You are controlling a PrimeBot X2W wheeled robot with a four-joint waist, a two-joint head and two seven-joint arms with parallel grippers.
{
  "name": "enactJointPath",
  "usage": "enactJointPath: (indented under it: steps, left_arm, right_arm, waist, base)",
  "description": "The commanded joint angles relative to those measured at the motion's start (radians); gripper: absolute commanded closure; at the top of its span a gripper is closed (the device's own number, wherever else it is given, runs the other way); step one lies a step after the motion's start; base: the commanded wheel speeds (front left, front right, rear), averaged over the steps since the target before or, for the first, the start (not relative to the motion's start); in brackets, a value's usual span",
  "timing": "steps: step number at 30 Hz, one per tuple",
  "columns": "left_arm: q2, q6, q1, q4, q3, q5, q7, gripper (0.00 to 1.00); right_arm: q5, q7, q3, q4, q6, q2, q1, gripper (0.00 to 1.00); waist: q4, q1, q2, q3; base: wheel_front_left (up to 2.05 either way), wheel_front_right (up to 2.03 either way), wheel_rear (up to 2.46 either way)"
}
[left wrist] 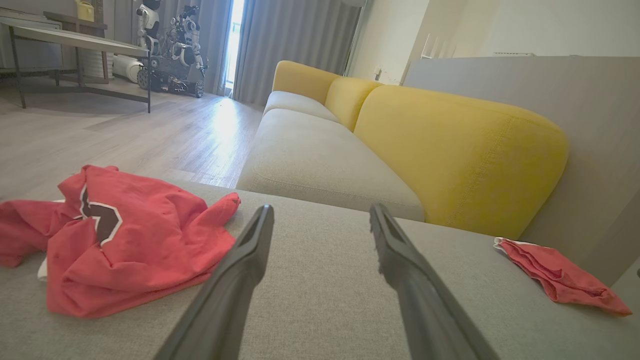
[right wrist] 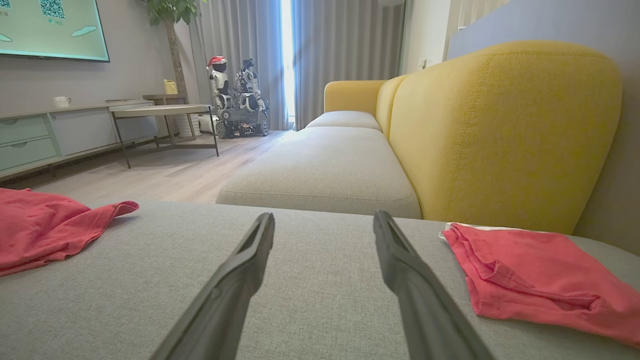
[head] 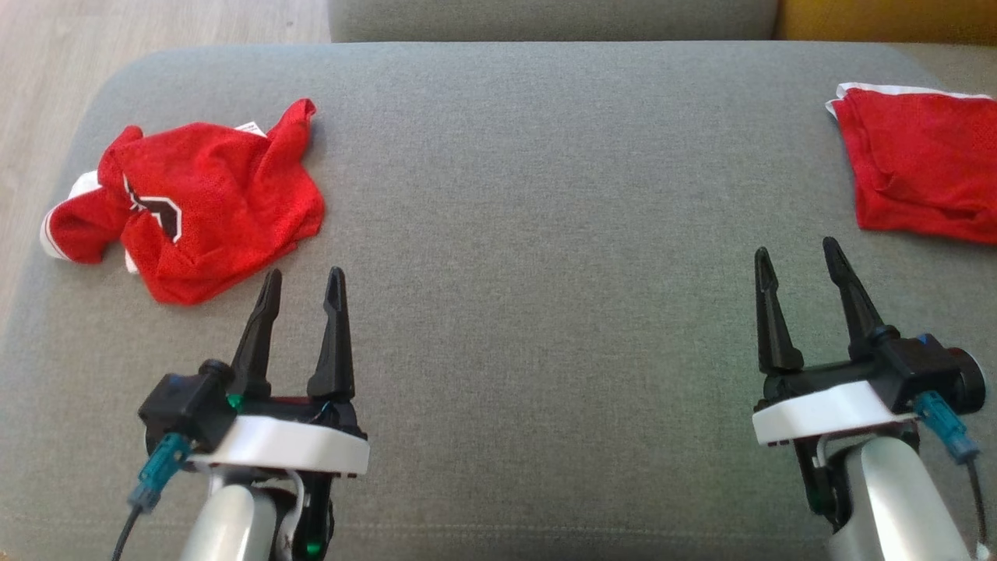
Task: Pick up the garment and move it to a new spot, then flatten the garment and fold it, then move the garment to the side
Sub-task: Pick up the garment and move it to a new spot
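A crumpled red garment [head: 195,202] with a black-and-white emblem lies at the far left of the grey cushion [head: 545,234]; the left wrist view has it [left wrist: 120,240] to the left of my fingers. My left gripper [head: 304,276] hovers open just below and right of the garment, holding nothing. At the far right edge lies a second red garment [head: 919,164], folded flat, also seen in the right wrist view [right wrist: 540,280]. Open and empty as well, my right gripper [head: 794,253] sits just below and left of that folded piece.
Wooden floor [head: 47,47] runs past the cushion's left edge. Behind the cushion stand a grey seat [left wrist: 320,160] and yellow backrests [left wrist: 460,155]. Across the room are a low table [right wrist: 165,112], a parked robot [right wrist: 235,100] and a sideboard [right wrist: 30,135].
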Motion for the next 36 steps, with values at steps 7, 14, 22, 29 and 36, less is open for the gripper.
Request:
enactJointPath:
  steps: [7,14,22,29,36]
  left_arm:
    - [0.006,0.006,-0.040,-0.027,0.028,-0.004,-0.005,0.00]
    - [0.006,0.014,-0.050,-0.034,0.041,-0.007,-0.005,0.00]
    - [0.006,0.021,-0.026,-0.043,0.066,-0.005,-0.005,0.00]
    - [0.006,0.021,-0.002,-0.043,0.076,-0.004,-0.005,0.00]
    - [0.006,0.024,0.016,-0.052,0.095,-0.001,-0.005,0.00]
  right_arm:
    - [0.018,-0.011,0.039,-0.045,0.007,0.001,-0.017,0.00]
    - [0.022,-0.011,0.079,-0.047,0.007,0.001,-0.014,0.00]
    - [0.030,-0.011,0.118,-0.030,0.007,0.001,-0.013,0.00]
    - [0.051,-0.011,0.148,-0.013,0.007,0.001,0.001,0.00]
    - [0.059,-0.011,0.167,-0.005,0.007,0.001,0.002,0.00]
  waist:
    - [0.020,0.0001,-0.0001,0.007]
    - [0.103,0.0001,-0.0001,0.009]
    - [0.224,0.0001,-0.0001,-0.014]
    - [0.309,0.0001,-0.0001,-0.042]
    - [0.344,0.0001,-0.0001,-0.048]
  base:
    - [0.00,0.00,0.00]
    - [0.00,0.00,0.00]
    - [0.00,0.00,0.00]
    - [0.00,0.00,0.00]
    - [0.00,0.00,0.00]
